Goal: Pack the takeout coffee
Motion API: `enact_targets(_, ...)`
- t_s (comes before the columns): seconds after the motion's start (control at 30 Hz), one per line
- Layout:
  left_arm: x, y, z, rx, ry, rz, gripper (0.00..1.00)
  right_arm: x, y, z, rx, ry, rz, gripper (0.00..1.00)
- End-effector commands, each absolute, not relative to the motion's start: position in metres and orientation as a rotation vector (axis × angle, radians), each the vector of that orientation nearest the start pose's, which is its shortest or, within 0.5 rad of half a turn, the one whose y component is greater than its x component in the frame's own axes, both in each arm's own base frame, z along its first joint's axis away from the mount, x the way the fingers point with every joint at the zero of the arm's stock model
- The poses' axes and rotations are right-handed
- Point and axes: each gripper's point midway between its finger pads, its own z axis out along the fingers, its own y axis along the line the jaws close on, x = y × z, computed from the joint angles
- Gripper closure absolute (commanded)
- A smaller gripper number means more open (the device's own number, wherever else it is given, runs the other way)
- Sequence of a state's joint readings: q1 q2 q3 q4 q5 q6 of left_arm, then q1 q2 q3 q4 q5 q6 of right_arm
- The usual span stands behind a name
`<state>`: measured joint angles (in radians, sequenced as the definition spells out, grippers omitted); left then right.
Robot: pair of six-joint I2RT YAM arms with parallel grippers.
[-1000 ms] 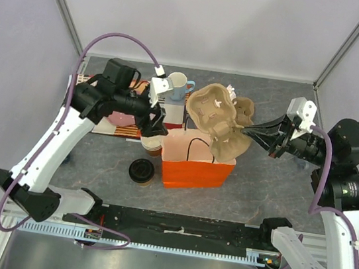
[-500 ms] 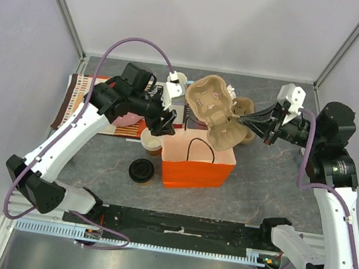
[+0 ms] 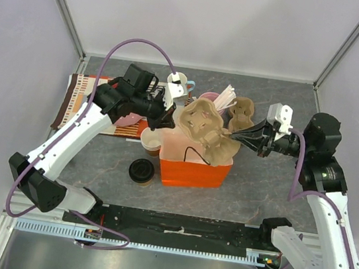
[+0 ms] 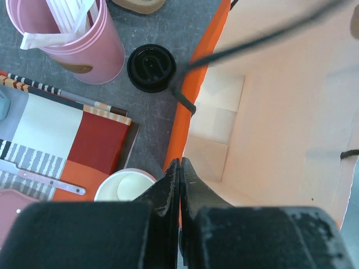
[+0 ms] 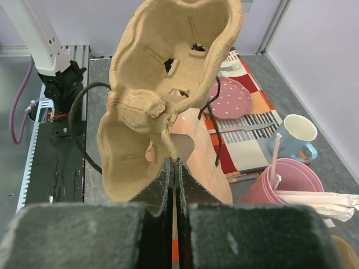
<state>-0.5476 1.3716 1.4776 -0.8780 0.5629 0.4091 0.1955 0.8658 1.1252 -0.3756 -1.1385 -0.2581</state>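
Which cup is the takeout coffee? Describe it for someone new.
Find the orange paper bag at centre. The takeout coffee stands just outside its near-left corner. It alone wears a black dome lid; the paper cup behind it is open-topped.

Bright, even light, soft shadows; left gripper [image 4: 178, 163] and right gripper [image 5: 173, 163] blur nearest their wrist cameras.

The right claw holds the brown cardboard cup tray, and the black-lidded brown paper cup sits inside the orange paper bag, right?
No. The top view shows the black-lidded brown paper cup on the table beside the orange paper bag, not inside.
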Motion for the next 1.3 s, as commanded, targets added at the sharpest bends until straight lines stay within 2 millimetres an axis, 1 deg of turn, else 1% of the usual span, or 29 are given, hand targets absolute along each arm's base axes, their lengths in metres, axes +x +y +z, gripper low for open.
enact_targets(0.0,0.25,-0.257,0.282,1.285,1.844,-0.782,0.98,0.185,0.2,0.371,-1.212,1.18,0.904,1.0)
enact_targets(0.13,0.248,-0.258,0.286,1.269,1.849,-0.798,0.98,0.185,0.203,0.365,-1.216,1.203,0.93,1.0)
enact_targets(0.2,0.248,-0.258,0.288,1.245,1.861,-0.806,0.98,0.187,0.202,0.355,-1.221,1.24,0.905,1.0)
enact_targets(0.23,0.248,-0.258,0.291,1.235,1.861,-0.81,0.98,0.189,0.202,0.354,-1.232,1.249,0.87,1.0)
enact_targets(0.27,0.246,-0.258,0.294,1.229,1.859,-0.819,0.98,0.197,0.199,0.345,-1.229,1.298,0.814,1.0)
enact_targets(0.3,0.243,-0.259,0.298,1.232,1.845,-0.833,0.98,0.192,0.199,0.331,-1.289,1.326,0.784,1.0)
enact_targets(0.33,0.242,-0.259,0.298,1.233,1.844,-0.836,0.98,0.192,0.2,0.329,-1.31,1.343,0.758,1.0)
enact_targets(0.37,0.242,-0.259,0.298,1.23,1.846,-0.845,0.98,0.2,0.198,0.317,-1.318,1.41,0.714,1.0)
enact_targets(0.4,0.239,-0.26,0.299,1.235,1.842,-0.86,0.98,0.192,0.203,0.307,-1.365,1.441,0.73,1.0)
enact_targets(0.43,0.238,-0.261,0.298,1.236,1.843,-0.871,0.98,0.191,0.205,0.307,-1.388,1.45,0.721,1.0)
enact_targets(0.47,0.238,-0.262,0.296,1.241,1.845,-0.88,0.98,0.194,0.209,0.298,-1.412,1.488,0.725,1.0)
enact_targets(0.5,0.236,-0.263,0.294,1.244,1.849,-0.893,0.98,0.191,0.211,0.291,-1.441,1.52,0.709,1.0)
enact_targets(0.53,0.237,-0.263,0.295,1.244,1.848,-0.893,0.98,0.193,0.212,0.293,-1.455,1.521,0.69,1.0)
enact_targets(0.6,0.237,-0.262,0.295,1.244,1.845,-0.881,0.98,0.195,0.213,0.288,-1.48,1.551,0.655,1.0)
enact_targets(0.63,0.238,-0.261,0.296,1.244,1.841,-0.872,0.98,0.197,0.213,0.291,-1.491,1.54,0.632,1.0)
enact_targets(0.7,0.239,-0.259,0.298,1.251,1.833,-0.849,0.98,0.197,0.214,0.288,-1.505,1.565,0.614,1.0)
enact_targets(0.73,0.239,-0.258,0.298,1.254,1.833,-0.838,0.98,0.201,0.211,0.291,-1.503,1.577,0.58,1.0)
enact_targets(0.8,0.242,-0.256,0.298,1.26,1.828,-0.81,0.98,0.204,0.211,0.287,-1.51,1.619,0.546,1.0)
enact_targets(0.83,0.242,-0.256,0.297,1.265,1.831,-0.807,0.98,0.212,0.207,0.289,-1.496,1.642,0.482,1.0)
enact_targets(0.9,0.241,-0.255,0.296,1.274,1.83,-0.807,0.98,0.212,0.209,0.293,-1.507,1.647,0.454,1.0)
enact_targets(0.93,0.239,-0.256,0.296,1.279,1.83,-0.816,0.98,0.214,0.21,0.29,-1.524,1.659,0.435,1.0)
enact_targets(0.97,0.238,-0.256,0.296,1.281,1.827,-0.823,0.98,0.209,0.215,0.287,-1.564,1.65,0.434,1.0)
enact_targets(1.0,0.237,-0.258,0.296,1.285,1.825,-0.835,0.98,0.209,0.217,0.289,-1.588,1.638,0.416,1.0)
enact_targets(1.03,0.237,-0.259,0.296,1.287,1.822,-0.837,0.98,0.209,0.222,0.28,-1.628,1.657,0.411,1.0)
enact_targets(1.07,0.238,-0.26,0.296,1.286,1.823,-0.84,0.98,0.203,0.227,0.276,-1.675,1.653,0.392,1.0)
enact_targets(1.1,0.239,-0.261,0.298,1.286,1.817,-0.842,0.98,0.201,0.232,0.274,-1.714,1.633,0.382,1.0)
enact_targets(1.13,0.239,-0.262,0.299,1.283,1.816,-0.843,0.98,0.199,0.236,0.269,-1.755,1.627,0.383,1.0)
enact_targets(1.17,0.24,-0.263,0.3,1.285,1.81,-0.842,0.98,0.195,0.239,0.267,-1.795,1.602,0.373,1.0)
enact_targets(1.27,0.241,-0.261,0.3,1.302,1.796,-0.816,0.98,0.193,0.242,0.267,-1.843,1.549,0.348,1.0)
